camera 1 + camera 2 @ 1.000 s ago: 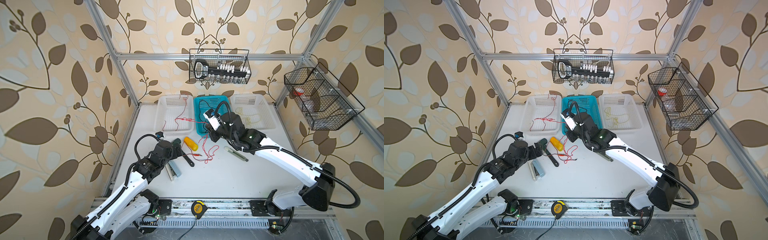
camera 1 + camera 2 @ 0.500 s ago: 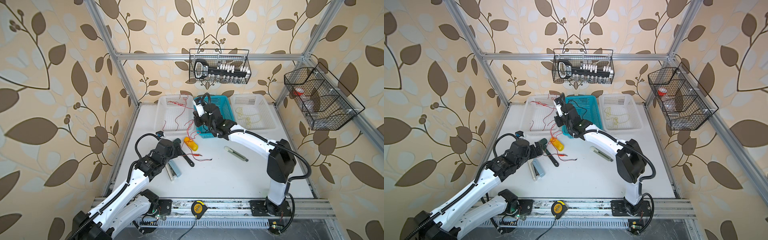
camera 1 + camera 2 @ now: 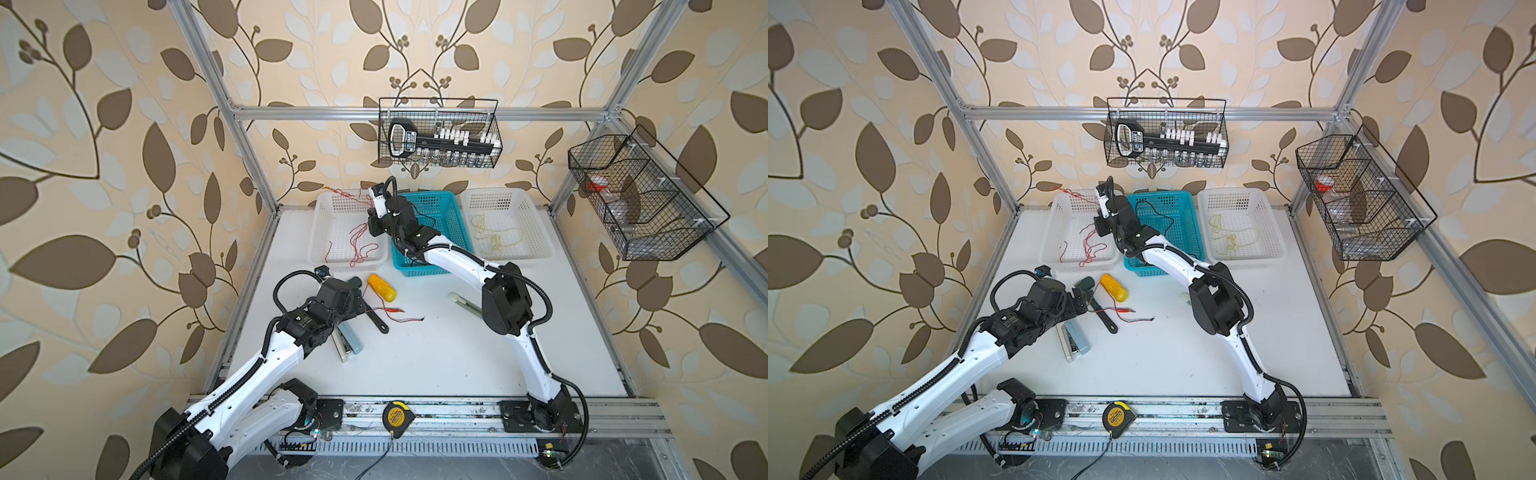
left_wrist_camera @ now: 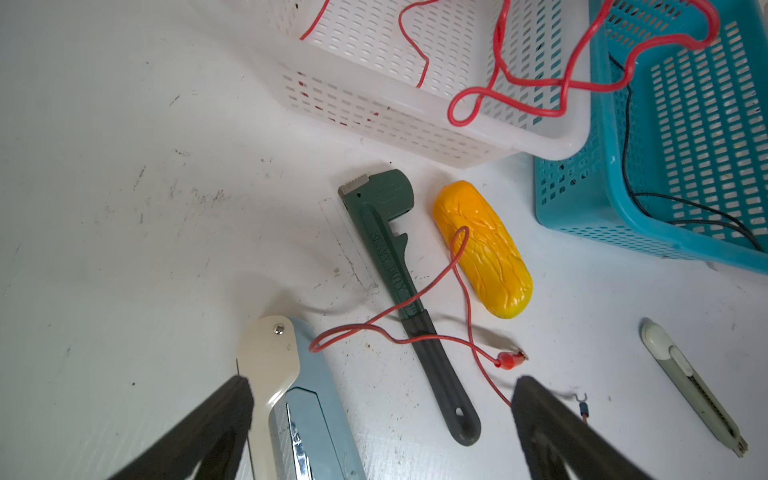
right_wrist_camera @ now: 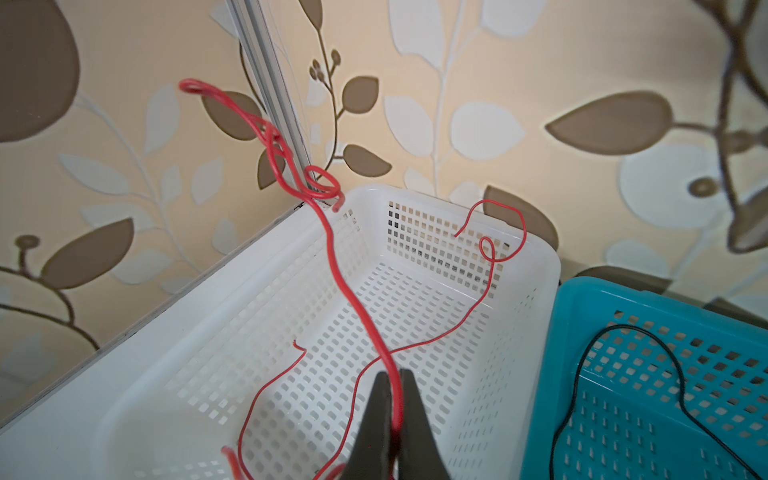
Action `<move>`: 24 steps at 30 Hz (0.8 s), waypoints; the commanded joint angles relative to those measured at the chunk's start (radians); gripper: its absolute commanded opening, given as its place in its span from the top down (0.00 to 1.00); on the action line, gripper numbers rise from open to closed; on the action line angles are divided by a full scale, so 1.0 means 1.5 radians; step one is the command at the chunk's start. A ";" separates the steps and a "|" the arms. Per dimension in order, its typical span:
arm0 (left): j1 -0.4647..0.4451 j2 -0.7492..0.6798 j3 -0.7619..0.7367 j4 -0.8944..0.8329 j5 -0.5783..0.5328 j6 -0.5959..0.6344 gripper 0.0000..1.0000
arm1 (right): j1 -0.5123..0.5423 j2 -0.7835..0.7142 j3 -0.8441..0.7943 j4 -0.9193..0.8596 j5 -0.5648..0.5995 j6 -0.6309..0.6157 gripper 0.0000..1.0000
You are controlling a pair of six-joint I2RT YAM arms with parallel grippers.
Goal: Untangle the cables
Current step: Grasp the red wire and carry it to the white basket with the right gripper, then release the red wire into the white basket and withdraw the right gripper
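Observation:
My right gripper (image 5: pixel 392 374) is shut on a thick red cable (image 5: pixel 332 249), held above the left white basket (image 5: pixel 208 291). Its free end curls up towards the wall, and thinner red strands (image 5: pixel 490 291) trail into the basket; in both top views red loops (image 3: pixel 357 245) hang below this gripper (image 3: pixel 369 224). Another thin red cable (image 4: pixel 461 270) lies on the table across the wrench. A black cable (image 5: pixel 681 399) lies in the blue basket (image 3: pixel 453 208). A yellow cable (image 3: pixel 494 239) lies in the right white basket. My left gripper (image 4: pixel 382 380) hovers open over the table, holding nothing.
A green wrench (image 4: pixel 386 249), a yellow plastic corn cob (image 4: pixel 482 249), a pale blue stapler (image 4: pixel 299 395) and a box cutter (image 4: pixel 690 386) lie on the table. A tape measure (image 3: pixel 395 417) sits on the front rail. Wire baskets (image 3: pixel 438 133) hang on the walls.
My right gripper has swung from the blue basket's front to the back left, over the left white basket, carrying red cable with it. One red cable stayed on the table. The left arm is unchanged.

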 commanded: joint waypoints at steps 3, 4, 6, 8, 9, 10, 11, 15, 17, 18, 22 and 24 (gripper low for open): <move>-0.005 0.012 -0.007 -0.002 -0.005 -0.019 0.01 | -0.026 0.052 0.042 -0.025 -0.034 0.044 0.92; -0.005 0.016 -0.007 -0.001 -0.005 -0.020 0.01 | -0.027 0.058 0.047 -0.028 -0.038 0.045 0.90; -0.005 0.025 -0.008 0.007 -0.002 -0.022 0.01 | -0.027 0.068 0.050 -0.033 -0.043 0.039 0.86; -0.005 0.035 -0.008 0.014 0.002 -0.022 0.01 | -0.028 0.073 0.050 -0.037 -0.047 0.036 0.82; -0.005 0.041 -0.007 0.019 0.003 -0.022 0.01 | -0.027 0.073 0.047 -0.037 -0.051 0.036 0.80; -0.005 0.046 -0.005 0.023 0.004 -0.020 0.01 | -0.027 0.074 0.046 -0.037 -0.052 0.035 0.78; -0.005 0.054 -0.002 0.026 0.004 -0.019 0.01 | -0.027 0.072 0.042 -0.036 -0.055 0.035 0.77; -0.004 0.086 0.014 0.036 -0.012 -0.003 0.01 | -0.031 0.042 0.003 -0.018 -0.077 0.038 0.70; -0.005 0.103 0.022 0.039 -0.023 0.009 0.01 | -0.034 0.012 -0.032 -0.001 -0.089 0.039 0.68; -0.004 0.114 0.027 0.038 -0.029 0.015 0.01 | -0.037 -0.007 -0.052 0.006 -0.094 0.037 0.67; -0.005 0.157 0.043 0.040 -0.037 0.035 0.02 | -0.048 -0.079 -0.122 0.022 -0.107 0.025 0.65; -0.004 0.177 0.050 0.047 -0.038 0.041 0.04 | -0.053 -0.118 -0.160 0.026 -0.110 0.018 0.65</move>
